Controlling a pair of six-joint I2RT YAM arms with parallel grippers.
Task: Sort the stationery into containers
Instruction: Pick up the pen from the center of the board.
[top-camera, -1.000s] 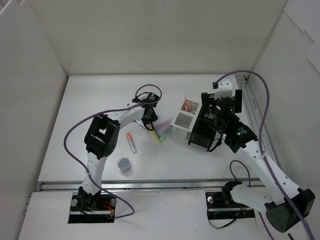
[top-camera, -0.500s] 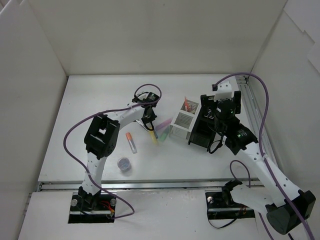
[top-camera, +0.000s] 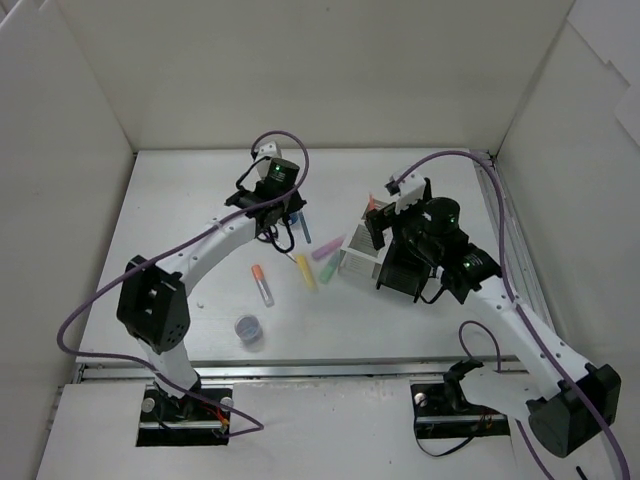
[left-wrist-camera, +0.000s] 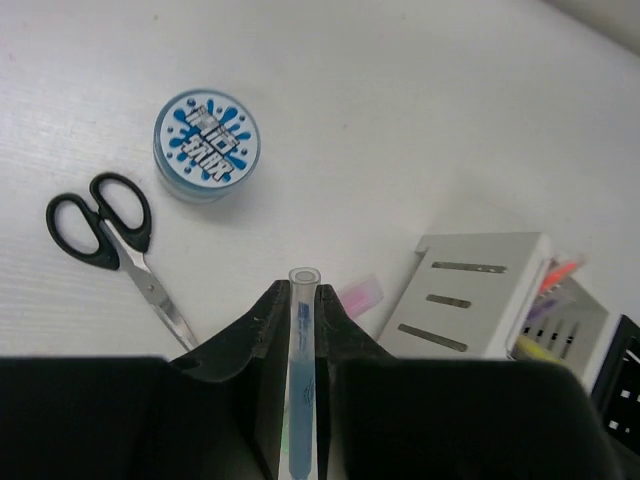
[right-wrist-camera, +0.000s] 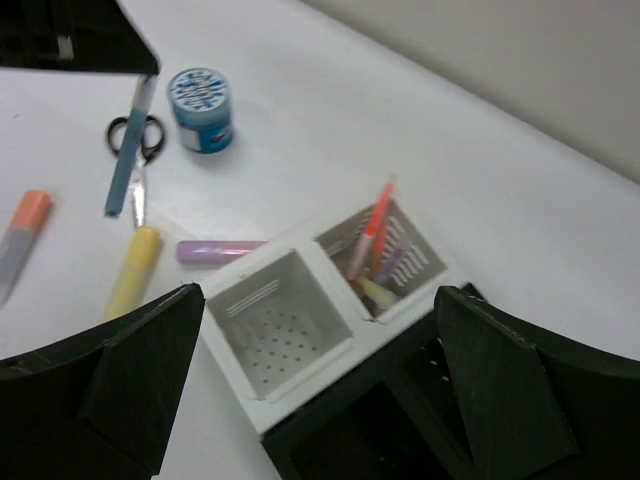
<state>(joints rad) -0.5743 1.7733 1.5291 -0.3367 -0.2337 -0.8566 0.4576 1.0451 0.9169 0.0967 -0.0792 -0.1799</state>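
A blue pen (left-wrist-camera: 301, 400) was pinched between the shut jaws of the left gripper (left-wrist-camera: 302, 292), bottom centre of the left wrist view. Scissors (left-wrist-camera: 105, 235) and the blue tin (left-wrist-camera: 206, 145) lay at upper left, the white organizer (left-wrist-camera: 470, 300) at right. The right gripper (right-wrist-camera: 310, 380) gaped wide over the organizer, holding nothing.

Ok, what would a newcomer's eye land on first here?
The left claw, shut on a thin blue pen. Next, the white mesh desk organizer to its right, one compartment holding pastel pens, its neighbour empty. Also the black-handled scissors beside the round blue patterned tin.
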